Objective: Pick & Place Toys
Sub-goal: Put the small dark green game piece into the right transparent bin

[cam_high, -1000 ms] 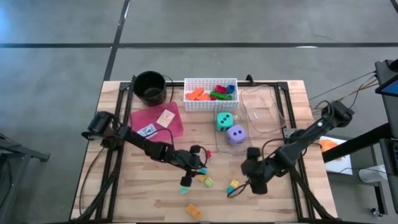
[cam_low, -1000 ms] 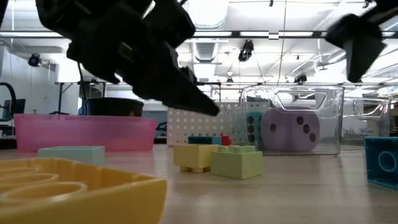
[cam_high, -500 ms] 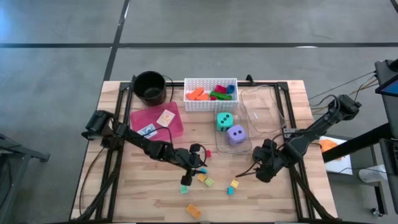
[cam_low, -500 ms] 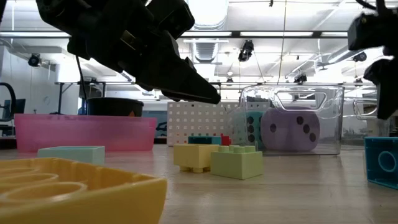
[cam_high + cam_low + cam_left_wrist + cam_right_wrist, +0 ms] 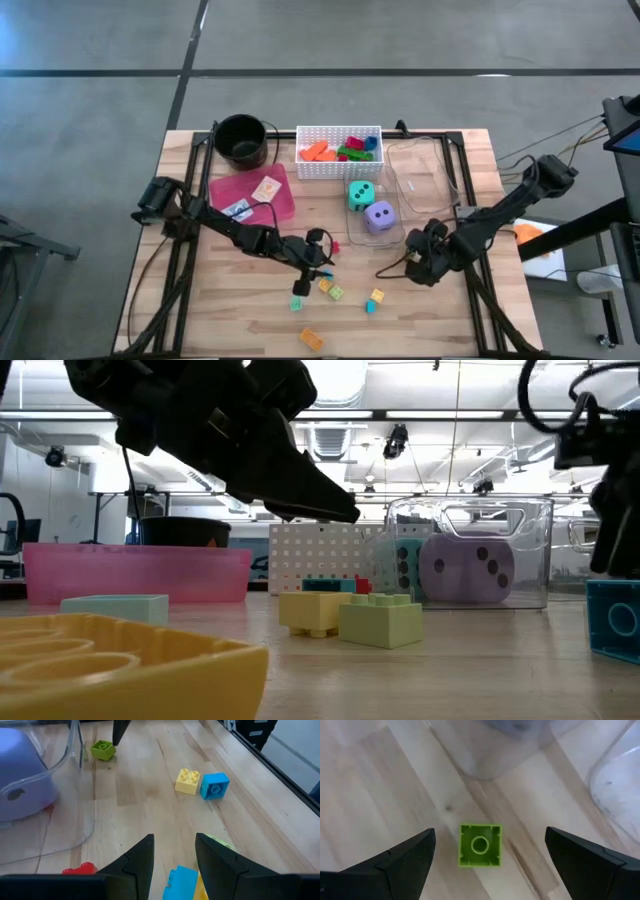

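Right fingers (image 5: 485, 865) spread wide around square green block (image 5: 480, 845), hollow side up.

Purple die (image 5: 20, 775) cut off by frame edge, blurred behind clear container wall (image 5: 75, 750). Blue block (image 5: 181, 882) below left gripper (image 5: 172, 855) partly off-frame. Yellow brick (image 5: 110, 670) cropped, blurred in low view.

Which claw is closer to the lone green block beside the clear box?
Right. The right claw is over the green block, straddling it; the left claw is farther off, facing it.
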Motion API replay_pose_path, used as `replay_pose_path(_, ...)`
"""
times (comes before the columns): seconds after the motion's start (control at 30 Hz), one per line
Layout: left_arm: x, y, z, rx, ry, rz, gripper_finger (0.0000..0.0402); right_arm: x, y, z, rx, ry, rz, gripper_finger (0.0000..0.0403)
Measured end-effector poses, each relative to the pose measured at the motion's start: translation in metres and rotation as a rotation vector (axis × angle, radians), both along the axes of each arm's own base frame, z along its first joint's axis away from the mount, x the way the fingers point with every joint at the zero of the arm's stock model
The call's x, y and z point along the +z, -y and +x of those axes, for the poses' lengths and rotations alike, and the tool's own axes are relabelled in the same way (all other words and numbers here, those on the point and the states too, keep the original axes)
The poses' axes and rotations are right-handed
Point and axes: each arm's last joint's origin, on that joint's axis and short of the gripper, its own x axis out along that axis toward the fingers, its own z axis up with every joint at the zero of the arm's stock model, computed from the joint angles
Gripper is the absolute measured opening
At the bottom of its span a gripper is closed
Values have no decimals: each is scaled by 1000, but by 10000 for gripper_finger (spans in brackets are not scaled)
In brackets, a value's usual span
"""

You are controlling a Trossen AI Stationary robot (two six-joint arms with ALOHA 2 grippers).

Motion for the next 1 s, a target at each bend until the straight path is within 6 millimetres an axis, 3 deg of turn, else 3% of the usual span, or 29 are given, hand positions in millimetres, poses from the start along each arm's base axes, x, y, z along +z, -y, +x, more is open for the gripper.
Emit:
replay_pose_path(0.33,0,0,0,1,-1,0,149,-25,1,5,-99,-115,-23,376)
replay_pose_path(0.57,0,0,0,1,-2,1,149,-31,0,8,-95,-152,-33,373)
replay_pose_path(1.0,4,0,2,3,44,-12,149,-27,-1,7,-86,-129,21,244)
